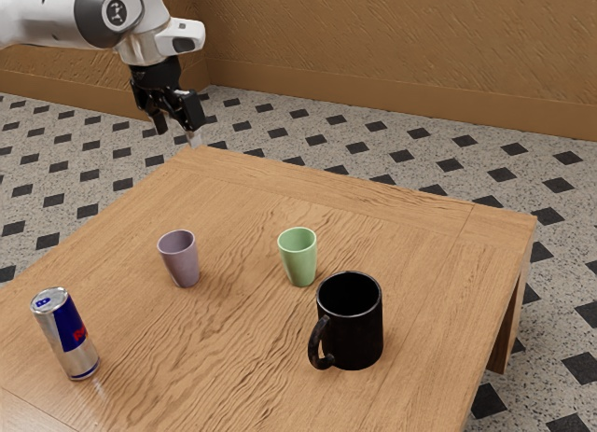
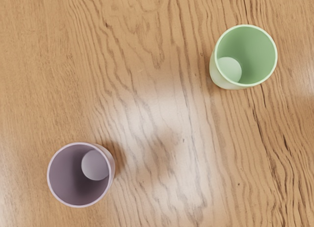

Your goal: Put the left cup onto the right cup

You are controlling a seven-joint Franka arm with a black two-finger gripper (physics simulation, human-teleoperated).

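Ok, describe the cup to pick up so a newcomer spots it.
On the wooden table, two small handleless cups stand apart near the middle. Yours is the purple cup, on the exterior view's left, between the green cup and the drink can. Only it is purple; the black mug has a handle.

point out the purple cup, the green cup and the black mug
purple cup (image 1: 179,262), exterior view, on its outer wall
green cup (image 1: 298,260), exterior view, on its outer wall
black mug (image 1: 354,337), exterior view, on its front wall
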